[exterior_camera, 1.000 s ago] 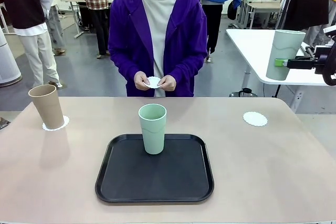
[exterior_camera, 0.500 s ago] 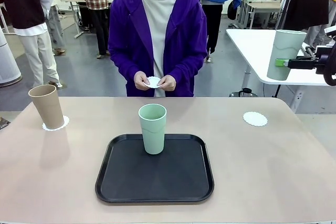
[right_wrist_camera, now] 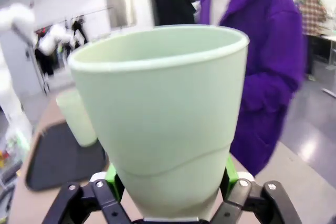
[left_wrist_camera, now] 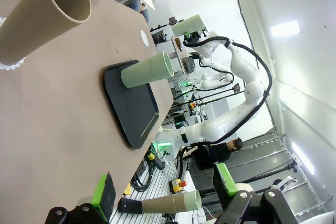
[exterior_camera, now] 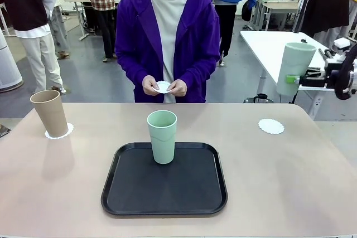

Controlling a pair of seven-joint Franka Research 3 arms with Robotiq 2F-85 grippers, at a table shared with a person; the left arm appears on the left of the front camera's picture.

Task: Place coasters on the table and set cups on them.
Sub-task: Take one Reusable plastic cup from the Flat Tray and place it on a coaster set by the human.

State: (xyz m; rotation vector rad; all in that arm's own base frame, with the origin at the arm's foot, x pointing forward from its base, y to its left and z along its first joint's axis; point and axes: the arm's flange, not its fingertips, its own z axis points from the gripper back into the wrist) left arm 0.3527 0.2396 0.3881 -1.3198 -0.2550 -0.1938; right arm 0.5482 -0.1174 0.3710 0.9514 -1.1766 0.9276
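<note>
My right gripper (exterior_camera: 292, 79) is shut on a pale mint cup (exterior_camera: 294, 68), held in the air past the table's far right corner, above and right of a bare white coaster (exterior_camera: 271, 126). In the right wrist view that cup (right_wrist_camera: 168, 114) sits between the green pads. A tan cup (exterior_camera: 49, 113) stands on a coaster (exterior_camera: 60, 131) at the far left. Another mint cup (exterior_camera: 162, 136) stands on the black tray (exterior_camera: 164, 190). The person's hands hold a coaster (exterior_camera: 163, 87). My left gripper (left_wrist_camera: 163, 187) is open and holds nothing, high beside the tan cup (left_wrist_camera: 42, 17).
The beige table (exterior_camera: 290, 182) has free room right and left of the tray. The person in a purple jacket stands at the far edge. A white-topped table (exterior_camera: 268, 48) stands behind my right arm.
My right gripper has carried the mint cup left and a little lower, toward the table. Nothing else has moved.
</note>
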